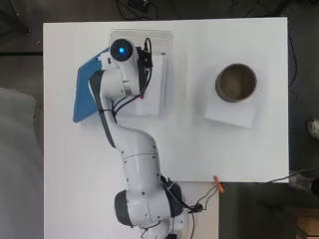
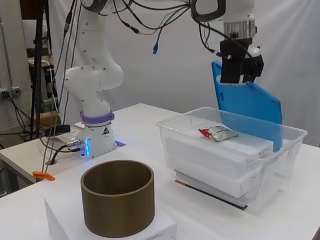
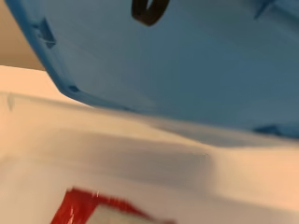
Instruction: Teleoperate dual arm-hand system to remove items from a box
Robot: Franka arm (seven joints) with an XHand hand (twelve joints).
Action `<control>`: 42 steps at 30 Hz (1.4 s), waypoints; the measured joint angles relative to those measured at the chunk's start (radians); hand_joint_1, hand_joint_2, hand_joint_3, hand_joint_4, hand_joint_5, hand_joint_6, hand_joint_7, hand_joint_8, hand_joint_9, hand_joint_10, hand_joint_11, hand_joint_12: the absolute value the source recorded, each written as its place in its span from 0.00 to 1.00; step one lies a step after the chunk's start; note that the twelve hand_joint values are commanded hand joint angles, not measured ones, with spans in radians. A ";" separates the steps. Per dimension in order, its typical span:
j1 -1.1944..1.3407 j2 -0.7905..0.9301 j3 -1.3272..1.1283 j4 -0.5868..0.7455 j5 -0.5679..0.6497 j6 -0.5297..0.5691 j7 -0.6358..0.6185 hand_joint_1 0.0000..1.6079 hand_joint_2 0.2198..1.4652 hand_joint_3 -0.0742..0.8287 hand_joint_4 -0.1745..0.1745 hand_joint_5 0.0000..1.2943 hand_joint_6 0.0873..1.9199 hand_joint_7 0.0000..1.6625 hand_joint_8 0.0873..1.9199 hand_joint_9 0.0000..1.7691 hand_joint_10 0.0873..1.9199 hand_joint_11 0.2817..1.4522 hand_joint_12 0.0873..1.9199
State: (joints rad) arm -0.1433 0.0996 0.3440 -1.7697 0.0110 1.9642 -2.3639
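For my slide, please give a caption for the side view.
Hand above a clear box holding a red-and-silver packet; blue lid held in the gripper.

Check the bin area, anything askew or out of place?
The blue lid is off the clear plastic bin, held tilted in the gripper rather than lying flat. The red and silver packet lies on the white boxes inside. Nothing looks spilled or damaged.

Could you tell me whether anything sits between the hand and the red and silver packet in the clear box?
Nothing visible does. The hand hangs above the clear box, the packet lies uncovered on the white block, and the blue lid is held tilted in the gripper.
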 joint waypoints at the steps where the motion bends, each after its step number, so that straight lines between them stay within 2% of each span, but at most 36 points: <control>1: -0.063 0.021 0.039 -0.004 -0.013 0.000 0.002 0.32 0.63 0.06 0.46 0.30 0.24 0.35 0.19 0.46 0.17 0.22 0.34; 2: -0.139 0.039 0.088 -0.011 -0.033 0.002 0.014 0.17 0.53 0.06 0.56 0.19 0.11 0.23 0.07 0.35 0.07 0.18 0.17; 3: -0.220 0.049 0.146 -0.015 -0.058 -0.002 0.037 0.08 0.47 0.06 0.61 0.12 0.03 0.17 0.01 0.28 0.01 0.17 0.07; 4: -0.324 0.057 0.236 -0.019 -0.092 -0.009 0.085 0.04 0.44 0.07 0.65 0.08 0.00 0.13 0.00 0.25 0.00 0.16 0.01; 7: -0.580 0.087 0.577 -0.029 -0.156 -0.010 0.250 0.00 0.42 0.08 0.70 0.06 0.00 0.11 0.00 0.21 0.00 0.17 0.00; 10: -0.704 0.064 0.952 -0.039 -0.155 0.003 0.327 0.02 0.46 0.09 0.69 0.10 0.00 0.12 0.00 0.20 0.00 0.17 0.00; 13: -0.695 0.056 1.265 -0.024 -0.200 -0.020 0.396 0.04 0.48 0.09 0.61 0.10 0.00 0.11 0.00 0.17 0.00 0.14 0.00; 15: -0.661 0.064 1.341 -0.002 -0.245 -0.057 0.502 0.04 0.48 0.09 0.51 0.13 0.00 0.22 0.00 0.26 0.00 0.18 0.00; 19: -0.581 0.101 1.197 0.072 -0.309 -0.153 0.734 0.04 0.49 0.08 0.44 0.16 0.00 0.27 0.00 0.31 0.00 0.21 0.00; 22: -0.518 0.142 0.913 0.165 -0.333 -0.235 0.914 0.03 0.51 0.09 0.42 0.20 0.00 0.31 0.00 0.37 0.00 0.24 0.00; 23: -0.508 0.149 0.793 0.187 -0.329 -0.259 0.976 0.03 0.52 0.08 0.36 0.22 0.00 0.37 0.00 0.44 0.00 0.29 0.00; 26: -0.506 0.125 0.540 0.181 -0.263 -0.297 1.133 0.05 0.52 0.08 0.35 0.24 0.00 0.34 0.00 0.35 0.00 0.19 0.00; 29: -0.488 0.064 0.434 0.084 -0.184 -0.284 1.244 0.07 0.53 0.08 0.37 0.25 0.00 0.32 0.00 0.33 0.00 0.19 0.00; 33: -0.480 -0.041 0.392 -0.096 -0.117 -0.262 1.236 0.09 0.55 0.09 0.38 0.26 0.00 0.32 0.00 0.33 0.00 0.19 0.00; 38: -0.413 -0.157 0.276 -0.350 -0.069 -0.219 1.192 0.12 0.52 0.07 0.34 0.14 0.00 0.19 0.00 0.24 0.00 0.17 0.00; 42: -0.402 -0.153 0.298 -0.432 -0.093 -0.130 1.158 0.14 0.51 0.08 0.34 0.12 0.00 0.18 0.00 0.23 0.00 0.16 0.00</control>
State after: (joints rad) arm -0.5456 -0.0536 0.6419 -2.2019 -0.0821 1.8343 -1.2055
